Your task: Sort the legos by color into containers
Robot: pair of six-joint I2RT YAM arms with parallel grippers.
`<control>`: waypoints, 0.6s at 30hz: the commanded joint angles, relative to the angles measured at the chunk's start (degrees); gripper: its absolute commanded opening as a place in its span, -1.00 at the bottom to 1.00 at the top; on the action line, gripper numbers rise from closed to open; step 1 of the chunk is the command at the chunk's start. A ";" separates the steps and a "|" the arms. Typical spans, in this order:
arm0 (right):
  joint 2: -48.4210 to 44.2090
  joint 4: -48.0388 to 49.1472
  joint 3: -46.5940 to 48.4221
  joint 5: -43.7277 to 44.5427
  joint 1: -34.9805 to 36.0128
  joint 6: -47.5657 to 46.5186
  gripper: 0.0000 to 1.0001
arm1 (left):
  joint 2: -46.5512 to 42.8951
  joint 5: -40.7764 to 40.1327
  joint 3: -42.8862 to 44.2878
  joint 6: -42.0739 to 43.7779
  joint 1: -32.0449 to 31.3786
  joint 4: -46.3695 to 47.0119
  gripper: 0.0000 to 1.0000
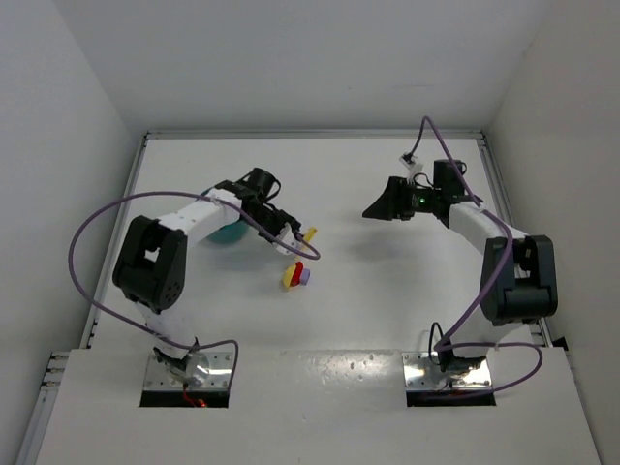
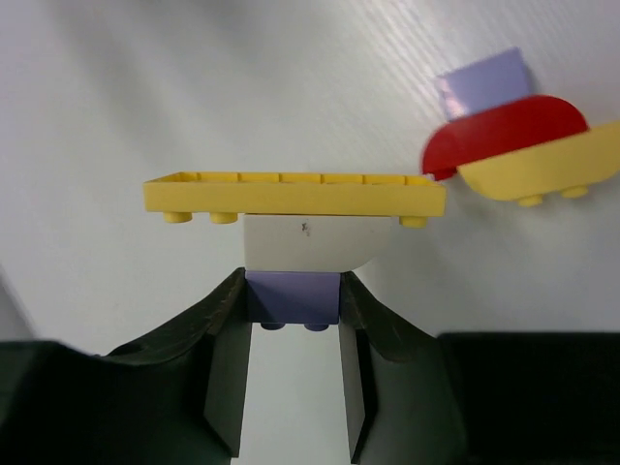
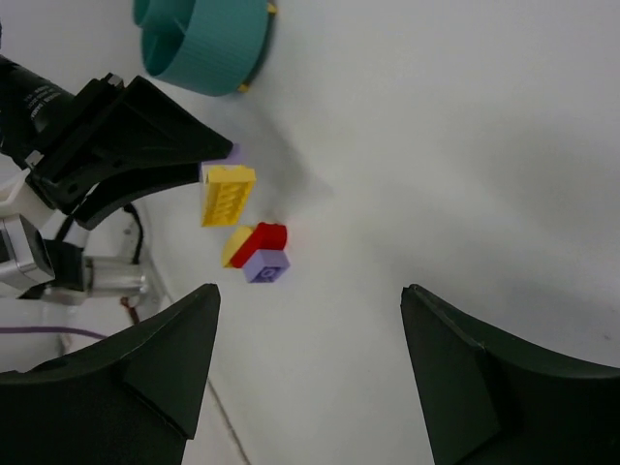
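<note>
The left fingers [image 2: 225, 387] are clenched on a lilac brick [image 2: 293, 298] joined to a white block [image 2: 310, 242] and a long yellow bar [image 2: 295, 192]. A red, yellow and lilac cluster [image 2: 513, 145] lies nearby on the worktop [image 1: 368, 300]. The teal bowl [image 3: 208, 44] sits near the left arm. The right fingers [image 3: 145, 378] are spread, holding nothing.

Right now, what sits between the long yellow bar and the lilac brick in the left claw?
A white piece, touching both; the left wrist view shows it.

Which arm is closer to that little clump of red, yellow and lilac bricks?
Left. The left gripper, shut on a lilac brick, is right beside the clump. The right gripper hangs open much farther away, on the clump's right.
</note>
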 commanded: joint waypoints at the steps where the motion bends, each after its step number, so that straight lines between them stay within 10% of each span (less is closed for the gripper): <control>1: 2.89 8.41 2.36 -8.82 0.85 9.31 0.52 | -5.92 2.53 -1.89 -19.92 -1.48 15.25 -0.79; 8: 8.08 9.32 10.00 -14.71 4.36 13.64 0.57 | -6.54 -1.70 2.58 -51.85 -5.52 21.96 -0.79; 18: 11.41 11.25 11.50 -14.72 8.68 15.66 0.59 | -7.59 1.11 2.77 -65.34 -7.10 29.69 -0.79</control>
